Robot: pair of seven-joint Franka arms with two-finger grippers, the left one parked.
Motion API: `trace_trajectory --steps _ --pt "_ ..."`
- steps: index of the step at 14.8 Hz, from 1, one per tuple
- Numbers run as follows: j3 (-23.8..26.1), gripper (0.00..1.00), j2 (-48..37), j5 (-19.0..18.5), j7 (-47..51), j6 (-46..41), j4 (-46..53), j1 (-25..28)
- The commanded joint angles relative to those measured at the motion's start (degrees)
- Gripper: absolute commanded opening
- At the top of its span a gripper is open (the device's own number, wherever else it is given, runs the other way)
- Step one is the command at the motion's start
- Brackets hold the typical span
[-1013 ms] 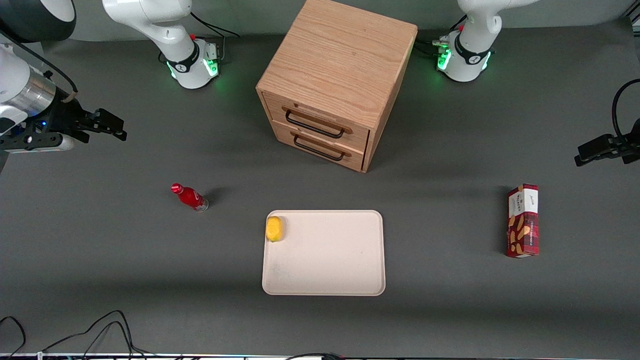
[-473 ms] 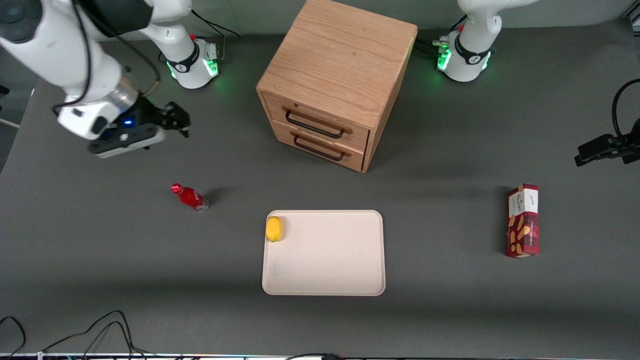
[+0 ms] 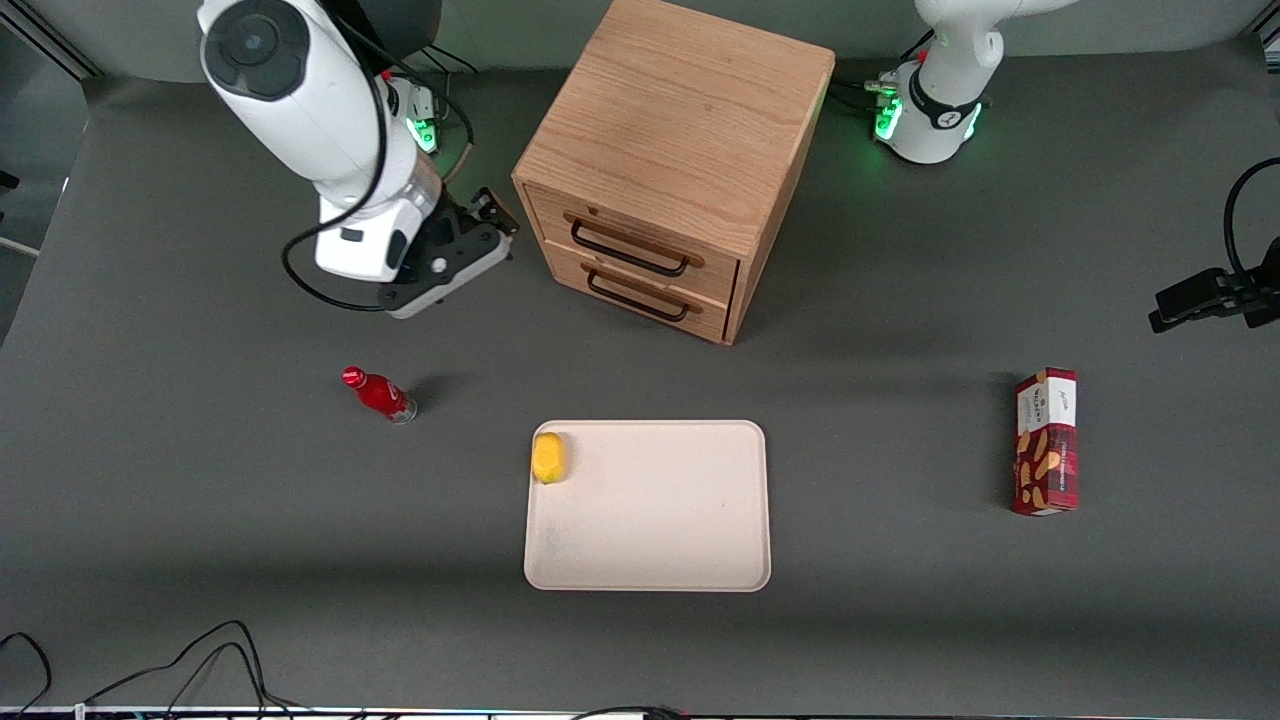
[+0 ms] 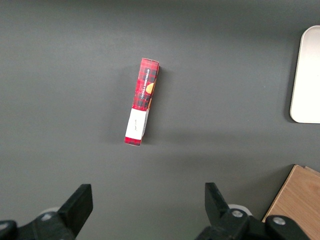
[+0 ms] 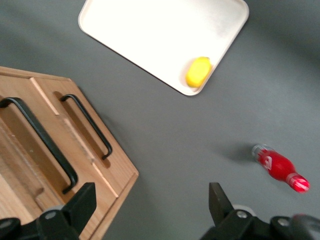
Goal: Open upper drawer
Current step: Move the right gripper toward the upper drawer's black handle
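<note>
Gripper (image 3: pixel 495 215) open beside closed upper drawer (image 3: pixel 632 246)

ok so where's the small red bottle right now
In the front view the small red bottle lies on the grey table toward the working arm's end, nearer the camera than the gripper, which hangs open beside the wooden cabinet, and apart from the cream tray.

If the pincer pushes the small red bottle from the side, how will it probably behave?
The red bottle is narrow and lying on its side, so it would probably not tip. It looks round, so it may roll. It seems small and light. The pincer, open, is beside the cabinet, farther from the camera.
</note>
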Motion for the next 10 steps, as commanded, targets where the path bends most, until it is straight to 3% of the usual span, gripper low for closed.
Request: trace_trajectory --steps 1,6,10 --pt "0.48 1.00 5.51 -0.76 -0.25 0.19 4.68 3.37" --pt "0.65 1.00 8.68 -0.67 -1.13 3.62 4.86 6.01" --pt "1.00 1.00 9.74 -0.15 -7.61 4.33 4.51 6.89"
